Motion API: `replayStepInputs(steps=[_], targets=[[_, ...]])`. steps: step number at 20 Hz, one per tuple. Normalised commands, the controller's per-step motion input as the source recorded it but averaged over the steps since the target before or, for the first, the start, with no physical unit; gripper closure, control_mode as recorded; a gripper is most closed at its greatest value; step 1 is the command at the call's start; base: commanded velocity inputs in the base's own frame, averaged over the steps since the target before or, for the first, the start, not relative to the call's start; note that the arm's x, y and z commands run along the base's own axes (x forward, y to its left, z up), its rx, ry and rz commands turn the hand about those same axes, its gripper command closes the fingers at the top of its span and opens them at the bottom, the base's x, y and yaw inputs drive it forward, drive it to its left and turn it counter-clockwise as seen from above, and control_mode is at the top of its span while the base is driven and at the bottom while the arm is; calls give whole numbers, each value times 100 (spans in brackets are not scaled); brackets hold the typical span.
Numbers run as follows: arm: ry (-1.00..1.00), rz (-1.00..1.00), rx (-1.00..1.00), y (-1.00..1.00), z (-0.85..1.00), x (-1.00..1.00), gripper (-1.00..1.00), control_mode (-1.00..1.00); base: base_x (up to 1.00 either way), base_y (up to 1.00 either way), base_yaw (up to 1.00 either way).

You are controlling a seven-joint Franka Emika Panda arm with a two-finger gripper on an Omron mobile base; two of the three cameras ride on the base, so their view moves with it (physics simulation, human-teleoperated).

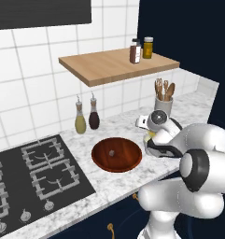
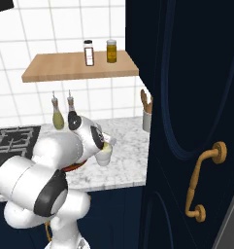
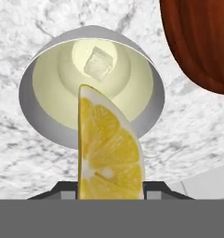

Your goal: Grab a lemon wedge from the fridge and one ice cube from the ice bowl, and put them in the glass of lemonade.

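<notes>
A white-tiled wall backs a grey-veined marble worktop (image 1: pixel 118 184), with a black hob (image 1: pixel 30 179) at its left end and a navy cabinet door (image 2: pixel 186 97) with a gold handle (image 2: pixel 206 180) at its right. A wooden shelf (image 1: pixel 109 65) hangs on the wall and carries two jars (image 1: pixel 141 49). Below it, against the tiles, stand two oil bottles (image 1: pixel 86 116); a pale crock of wooden utensils (image 1: pixel 163 100) sits toward the shelf's 4 o'clock.

The bowl (image 1: pixel 116 154) lies on the worktop just beside the hob, at 3 o'clock from it. One ice cube (image 1: pixel 112 152) rests near its centre. In the hand view its red-brown wall (image 3: pixel 201 42) curves in at 1 o'clock.

The glass (image 3: pixel 91 86) stands just beside the bowl, at 3 o'clock from it in the left base view; in the right base view it (image 2: pixel 104 154) peeks out from under the white hand. Seen from above, it holds pale yellow liquid with a cube (image 3: pixel 100 63) lying in it.

The tool (image 3: pixel 111 188) hangs over the glass, toward its 6 o'clock rim, pinching the wedge (image 3: pixel 108 148). The wedge stands point-up between the dark tips, cut face to the camera, its point overlapping the glass's mouth. Whether it touches the rim, I cannot tell.
</notes>
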Motion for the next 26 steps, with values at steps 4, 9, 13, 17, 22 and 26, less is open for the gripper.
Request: replayStepInputs(steps=[4,9,13,17,22,26], targets=[[-4,0,0,0,-25,30,100,-100,0,0,0],[-9,0,-2,0,-39,19,100,-100,0,0,0],[-9,0,-3,0,-44,3,100,-100,0,0,0],[-6,0,0,0,-7,-59,100,-100,0,0,0],[-9,0,0,0,13,-90,100,-100,0,0,0],[-7,0,0,4,81,-8,-100,-100,0,0,0]])
